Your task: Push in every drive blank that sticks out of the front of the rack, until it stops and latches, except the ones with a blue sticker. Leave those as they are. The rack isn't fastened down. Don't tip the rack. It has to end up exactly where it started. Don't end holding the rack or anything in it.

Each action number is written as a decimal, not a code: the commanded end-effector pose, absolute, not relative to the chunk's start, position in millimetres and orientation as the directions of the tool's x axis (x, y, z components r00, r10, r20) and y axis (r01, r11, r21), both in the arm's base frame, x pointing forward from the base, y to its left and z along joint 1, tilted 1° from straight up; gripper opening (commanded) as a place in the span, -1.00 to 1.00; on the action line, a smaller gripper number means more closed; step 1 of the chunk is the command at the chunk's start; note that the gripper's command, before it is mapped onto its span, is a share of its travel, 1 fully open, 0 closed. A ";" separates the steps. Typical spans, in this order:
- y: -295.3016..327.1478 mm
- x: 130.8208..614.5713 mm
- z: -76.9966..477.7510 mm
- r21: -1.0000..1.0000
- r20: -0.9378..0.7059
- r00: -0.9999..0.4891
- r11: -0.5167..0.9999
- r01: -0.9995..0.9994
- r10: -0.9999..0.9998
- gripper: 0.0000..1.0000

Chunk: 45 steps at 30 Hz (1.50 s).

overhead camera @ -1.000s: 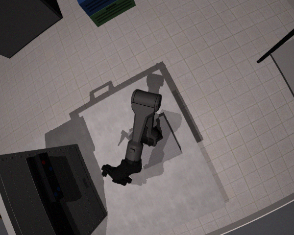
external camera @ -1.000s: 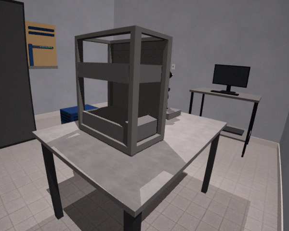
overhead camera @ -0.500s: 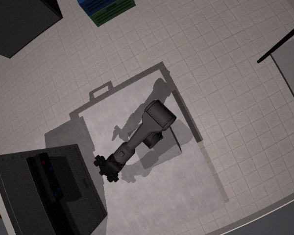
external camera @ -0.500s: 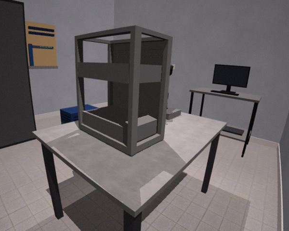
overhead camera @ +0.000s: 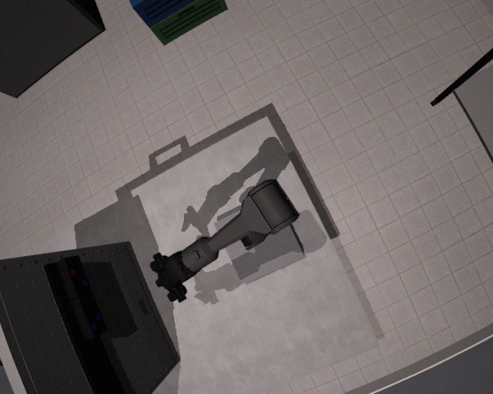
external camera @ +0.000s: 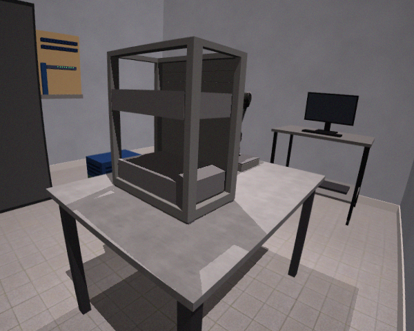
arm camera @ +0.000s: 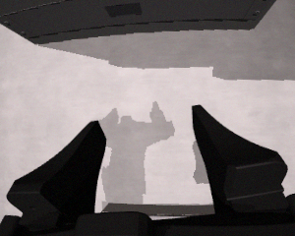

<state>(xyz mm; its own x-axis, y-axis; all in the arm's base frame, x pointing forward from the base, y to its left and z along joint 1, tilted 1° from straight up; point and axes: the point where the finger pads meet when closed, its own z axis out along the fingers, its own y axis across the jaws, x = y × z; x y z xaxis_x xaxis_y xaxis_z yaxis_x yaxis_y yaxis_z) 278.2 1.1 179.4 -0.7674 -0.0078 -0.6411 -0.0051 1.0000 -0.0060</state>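
Note:
The grey rack [overhead camera: 147, 313] [external camera: 191, 142] stands on the table [overhead camera: 280, 318] [external camera: 146, 231] [arm camera: 49, 92], at the lower left in the overhead view. Dark drive blanks [overhead camera: 111, 296] show in it from above. One bears a red sticker [overhead camera: 72, 272], others bear blue stickers [overhead camera: 84, 281] [overhead camera: 94, 321]. My gripper [overhead camera: 161, 278] [arm camera: 146, 123] is open and empty. It is just off the rack's riveted face, high over the table, apart from it. In the exterior view the rack hides the gripper; only a bit of the arm [external camera: 247, 101] shows.
The arm's base [overhead camera: 276, 237] sits mid-table. A black cabinet [overhead camera: 25, 42] [external camera: 11, 107] and a blue and green crate [overhead camera: 178, 16] [external camera: 100, 162] stand on the floor. A desk with a monitor [external camera: 330, 107] stands beyond the table.

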 end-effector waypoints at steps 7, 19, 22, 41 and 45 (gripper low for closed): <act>0.0 280.0 180.0 0.000 -0.643 -0.766 1.000 0.000 0.000 1.00; -0.1 279.2 181.8 0.018 -0.649 -0.760 1.000 0.010 0.020 1.00; -0.2 278.7 182.9 0.029 -0.653 -0.756 0.999 0.016 0.031 1.00; -4.3 271.4 205.0 0.229 -0.705 -0.667 0.967 0.111 0.243 1.00; -6.3 268.5 212.3 0.301 -0.708 -0.630 0.943 0.139 0.319 1.00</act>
<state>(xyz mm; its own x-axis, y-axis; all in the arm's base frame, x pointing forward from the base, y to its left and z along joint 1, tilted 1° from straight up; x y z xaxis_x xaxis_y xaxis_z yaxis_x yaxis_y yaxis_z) 270.2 -6.0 210.2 -0.6391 0.3014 -0.7076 0.1395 0.9502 0.2788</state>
